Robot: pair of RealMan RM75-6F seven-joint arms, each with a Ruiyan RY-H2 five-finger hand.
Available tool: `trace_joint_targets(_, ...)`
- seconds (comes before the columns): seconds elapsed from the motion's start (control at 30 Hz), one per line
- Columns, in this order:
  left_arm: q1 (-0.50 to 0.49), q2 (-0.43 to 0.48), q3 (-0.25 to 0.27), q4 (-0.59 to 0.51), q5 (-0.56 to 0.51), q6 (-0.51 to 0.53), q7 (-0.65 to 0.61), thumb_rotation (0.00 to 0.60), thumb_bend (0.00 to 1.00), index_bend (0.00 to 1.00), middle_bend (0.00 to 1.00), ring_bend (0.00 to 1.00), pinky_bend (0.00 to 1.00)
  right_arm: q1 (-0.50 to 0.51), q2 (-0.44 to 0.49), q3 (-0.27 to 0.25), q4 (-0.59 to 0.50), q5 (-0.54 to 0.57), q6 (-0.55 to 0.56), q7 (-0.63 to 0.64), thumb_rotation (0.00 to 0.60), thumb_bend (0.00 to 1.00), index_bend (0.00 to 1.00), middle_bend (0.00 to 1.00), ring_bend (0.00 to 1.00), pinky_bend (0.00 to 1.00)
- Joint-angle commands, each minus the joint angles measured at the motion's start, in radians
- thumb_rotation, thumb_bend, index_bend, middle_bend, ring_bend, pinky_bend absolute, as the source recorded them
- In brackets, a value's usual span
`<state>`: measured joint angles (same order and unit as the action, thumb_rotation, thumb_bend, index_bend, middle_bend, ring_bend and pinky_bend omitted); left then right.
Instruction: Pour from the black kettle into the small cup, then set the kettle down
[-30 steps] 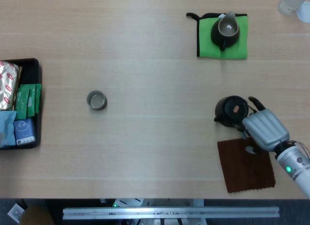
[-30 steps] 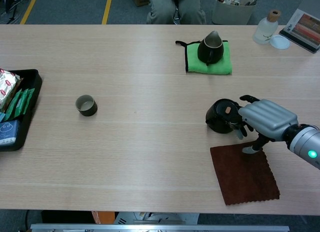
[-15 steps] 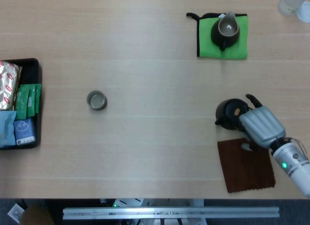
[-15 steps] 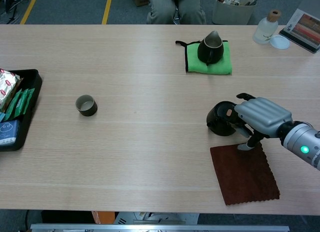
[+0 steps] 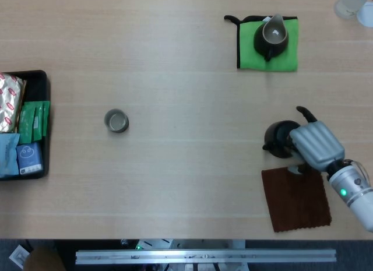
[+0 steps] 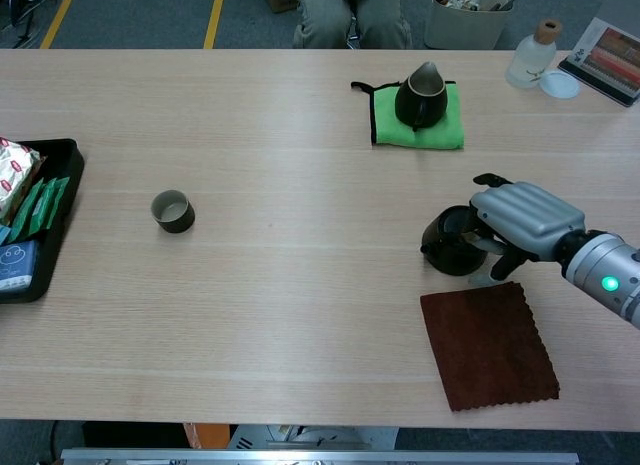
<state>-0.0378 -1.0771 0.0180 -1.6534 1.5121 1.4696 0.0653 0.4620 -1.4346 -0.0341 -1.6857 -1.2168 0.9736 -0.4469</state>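
The black kettle (image 5: 277, 139) (image 6: 450, 247) sits at the table's right, just above the brown cloth (image 5: 297, 200) (image 6: 488, 347). My right hand (image 5: 316, 144) (image 6: 524, 219) wraps over the kettle's right side and holds it, hiding the lid and handle. Whether the kettle rests on the table or hangs just off it I cannot tell. The small cup (image 5: 116, 120) (image 6: 172, 211) stands far off to the left, upright and alone. My left hand shows in neither view.
A dark pitcher (image 5: 271, 37) (image 6: 421, 95) stands on a green cloth (image 5: 288, 56) (image 6: 447, 133) at the back. A black tray (image 5: 30, 74) (image 6: 62, 145) of packets lies at the left edge. A bottle (image 6: 531, 53) stands at the far right corner.
My right hand has shifted a little away from the brown cloth, the kettle a little to the right. The hand now covers the lid that showed before.
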Motion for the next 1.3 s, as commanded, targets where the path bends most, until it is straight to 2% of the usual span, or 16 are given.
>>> trace_joint_targets(0.03,-0.001,0.001,0.0,-0.004,0.001,-0.001,0.004,0.6,0.27,0.27,0.27,0.24,0.17,0.0,0.006,0.005,-0.002,-0.004,0.003,0.017,0.6,0.0,1.0,0.96,0.9,0.0)
trace_joint_targets(0.33,-0.004,0.006,0.002,-0.02,0.012,-0.001,0.011,0.6,0.27,0.27,0.27,0.24,0.17,-0.006,0.039,0.03,-0.037,-0.013,0.028,0.085,0.6,0.0,1.0,0.97,0.92,0.0)
trace_joint_targets(0.63,-0.005,0.015,0.005,-0.045,0.026,0.004,0.025,0.6,0.27,0.27,0.27,0.24,0.17,-0.015,0.101,0.058,-0.077,-0.066,0.06,0.211,0.6,0.0,1.0,0.97,0.92,0.0)
trace_joint_targets(0.7,-0.006,0.017,0.005,-0.053,0.03,0.006,0.027,0.6,0.27,0.27,0.27,0.24,0.17,-0.017,0.119,0.058,-0.082,-0.088,0.061,0.25,0.57,0.0,1.0,0.97,0.92,0.0)
trace_joint_targets(0.77,-0.007,0.018,0.005,-0.06,0.035,0.008,0.03,0.6,0.27,0.27,0.27,0.24,0.17,-0.021,0.131,0.057,-0.083,-0.107,0.068,0.279,0.501,0.0,1.0,0.97,0.92,0.0)
trace_joint_targets(0.87,-0.008,0.02,0.005,-0.067,0.04,0.009,0.035,0.6,0.27,0.27,0.27,0.24,0.17,-0.025,0.145,0.057,-0.084,-0.129,0.077,0.307,0.446,0.0,1.0,0.97,0.93,0.0)
trace_joint_targets(1.1,-0.009,0.022,0.005,-0.084,0.044,0.013,0.063,0.6,0.27,0.27,0.27,0.24,0.17,-0.036,0.165,0.064,-0.101,-0.139,0.115,0.274,0.438,0.0,1.0,0.99,0.95,0.0)
trace_joint_targets(1.17,-0.008,0.023,0.005,-0.088,0.045,0.014,0.065,0.6,0.27,0.27,0.27,0.24,0.17,-0.045,0.16,0.067,-0.1,-0.154,0.144,0.269,0.438,0.1,1.0,1.0,0.96,0.0)
trace_joint_targets(1.23,-0.008,0.025,0.006,-0.09,0.047,0.015,0.065,0.6,0.27,0.27,0.27,0.24,0.17,-0.052,0.156,0.068,-0.096,-0.169,0.164,0.273,0.44,0.26,1.0,1.0,0.96,0.0)
trace_joint_targets(1.3,-0.008,0.026,0.006,-0.093,0.048,0.016,0.065,0.6,0.27,0.27,0.27,0.24,0.17,-0.055,0.16,0.068,-0.097,-0.177,0.171,0.279,0.44,0.34,1.0,1.0,0.97,0.0)
